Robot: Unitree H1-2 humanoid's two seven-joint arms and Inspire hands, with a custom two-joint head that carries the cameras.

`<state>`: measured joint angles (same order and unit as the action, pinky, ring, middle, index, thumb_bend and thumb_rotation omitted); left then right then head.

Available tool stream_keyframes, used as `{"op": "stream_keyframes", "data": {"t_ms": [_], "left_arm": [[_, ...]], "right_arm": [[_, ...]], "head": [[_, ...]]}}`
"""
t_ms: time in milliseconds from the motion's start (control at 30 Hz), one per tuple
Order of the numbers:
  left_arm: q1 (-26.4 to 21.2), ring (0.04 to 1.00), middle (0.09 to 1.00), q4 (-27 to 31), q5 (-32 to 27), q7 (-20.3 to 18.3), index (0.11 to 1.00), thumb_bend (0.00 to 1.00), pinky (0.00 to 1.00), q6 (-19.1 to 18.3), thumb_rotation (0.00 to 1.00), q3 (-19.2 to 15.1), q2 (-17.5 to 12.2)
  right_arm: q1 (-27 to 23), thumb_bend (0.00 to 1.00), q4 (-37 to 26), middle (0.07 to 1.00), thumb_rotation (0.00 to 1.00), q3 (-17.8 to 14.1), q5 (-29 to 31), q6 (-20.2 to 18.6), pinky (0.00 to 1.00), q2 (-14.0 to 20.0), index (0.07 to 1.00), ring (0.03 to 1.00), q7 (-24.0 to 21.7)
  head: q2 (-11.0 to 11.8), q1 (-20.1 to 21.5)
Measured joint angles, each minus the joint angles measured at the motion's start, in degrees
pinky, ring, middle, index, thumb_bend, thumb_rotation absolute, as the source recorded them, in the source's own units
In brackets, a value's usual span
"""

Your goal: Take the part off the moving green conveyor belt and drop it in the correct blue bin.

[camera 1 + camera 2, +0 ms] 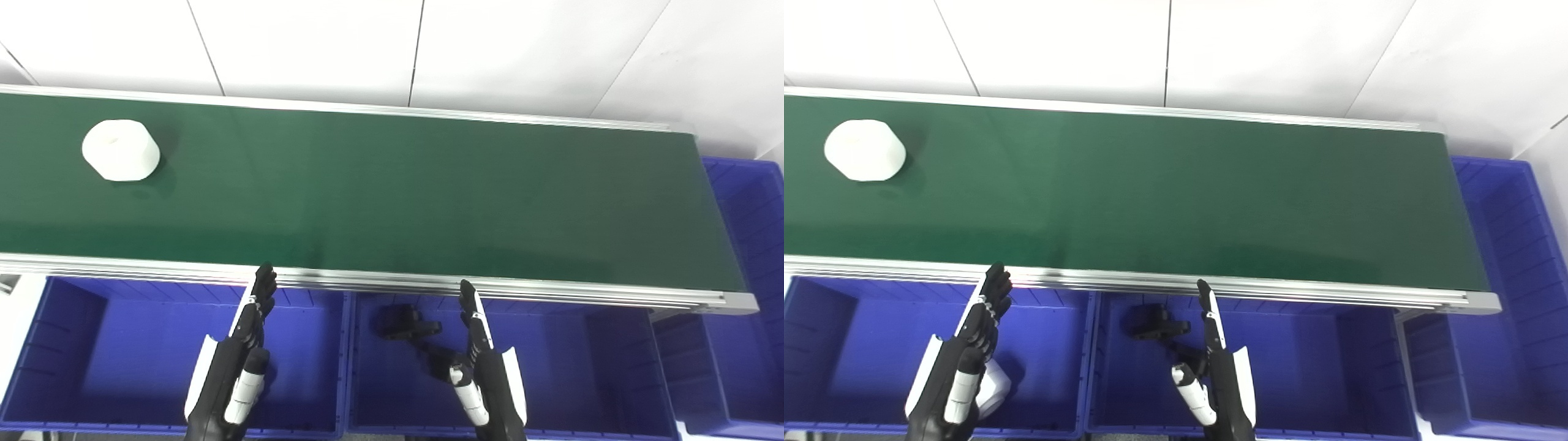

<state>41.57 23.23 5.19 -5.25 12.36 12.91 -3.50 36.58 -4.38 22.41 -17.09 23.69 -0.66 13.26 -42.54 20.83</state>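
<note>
A white hexagonal part (121, 150) lies on the green conveyor belt (392, 190) at its far left end. Both hands hover low over the blue bins in front of the belt, well away from the part. My left hand (239, 361) is open, fingers stretched toward the belt's near rail, holding nothing. My right hand (481, 367) is open too, fingers straight, above the middle bin (551, 367). A black part (404, 321) lies inside that middle bin, just left of the right hand.
The left bin (122, 355) sits under my left hand. A white object (995, 380) shows in it beside the left hand in the right eye view. Another blue bin (747, 257) stands past the belt's right end. A white wall rises behind the belt.
</note>
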Motion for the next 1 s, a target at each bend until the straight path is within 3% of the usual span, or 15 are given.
{"op": "stream_keyframes", "data": {"t_ms": [467,600,633,667,700,733,767,1000], "left_arm": [[0.0,1.000,1.000,0.0,0.0,0.0,1.000,0.72,1.00,-0.2,1.00,0.6,0.0],[-0.1,1.000,1.000,-0.8,0.2,0.0,1.000,0.75,1.00,0.5,1.00,0.7,0.0],[-0.2,1.000,1.000,-1.7,0.5,0.0,1.000,0.76,1.00,1.1,1.00,0.8,0.0],[-0.3,1.000,1.000,-2.8,0.9,0.0,1.000,0.76,1.00,2.0,1.00,0.9,0.0],[-0.4,1.000,1.000,-3.8,1.3,0.1,1.000,0.75,1.00,2.9,1.00,1.0,0.0],[-0.5,1.000,1.000,-4.9,1.6,0.1,1.000,0.75,1.00,3.7,1.00,1.1,0.0],[-0.7,1.000,1.000,-5.8,2.2,0.2,1.000,0.75,1.00,4.4,1.00,1.2,0.1],[-2.2,1.000,1.000,-10.7,5.3,1.7,1.000,0.66,1.00,8.4,1.00,1.9,1.3]], "right_arm": [[-0.1,0.87,0.4,1.000,1.00,0.0,0.2,0.0,1.00,0.0,1.000,1.000,-0.1],[-0.6,0.88,1.4,1.000,1.00,0.0,0.9,0.0,1.00,0.1,1.000,1.000,-0.1],[-0.8,0.88,2.0,1.000,1.00,0.1,1.3,0.0,1.00,0.3,1.000,1.000,-0.1],[-1.1,0.89,2.6,1.000,1.00,0.4,1.9,0.1,1.00,0.5,1.000,1.000,-0.1],[-1.4,0.89,3.2,1.000,1.00,0.6,2.2,0.1,1.00,0.7,1.000,1.000,0.0],[-1.6,0.90,3.3,1.000,1.00,0.7,2.6,0.3,1.00,1.0,1.000,1.000,0.0],[-1.8,0.90,3.5,1.000,1.00,0.7,2.9,0.5,1.00,1.1,1.000,1.000,0.1],[-3.7,0.89,5.9,1.000,1.00,1.3,4.0,0.8,1.00,3.7,1.000,1.000,2.4]], "head": [[0.4,-0.4],[2.8,-2.9],[4.6,-4.9],[4.6,-4.9],[6.4,-7.0],[6.4,-7.0],[7.8,-8.7],[11.9,-12.5]]}}
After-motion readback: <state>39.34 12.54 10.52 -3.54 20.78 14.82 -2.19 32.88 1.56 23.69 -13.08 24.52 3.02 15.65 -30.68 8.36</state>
